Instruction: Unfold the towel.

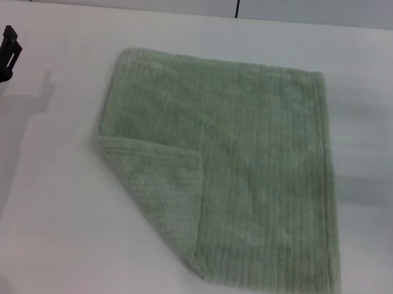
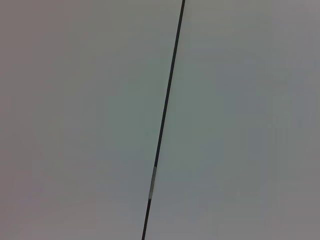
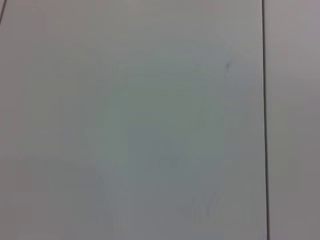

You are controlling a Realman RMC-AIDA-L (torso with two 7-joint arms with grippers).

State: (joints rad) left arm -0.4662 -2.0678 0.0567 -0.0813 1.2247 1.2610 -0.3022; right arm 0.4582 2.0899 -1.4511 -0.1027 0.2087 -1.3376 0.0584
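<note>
Though corner-folded, one towel (image 1: 248, 169)

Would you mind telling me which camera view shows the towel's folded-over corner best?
The head view. It shows the whole towel lying on the table, with its near-left corner flap folded back onto it. Both wrist views show none of the towel, only pale flat surfaces crossed by dark seams.

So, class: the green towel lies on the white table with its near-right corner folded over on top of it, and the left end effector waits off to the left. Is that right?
Not quite. In the head view the towel has its near-left corner folded over, not the near-right one, which lies flat. The rest stands: it lies on the white table, and the left end effector waits at the left edge, clear of the cloth.
</note>
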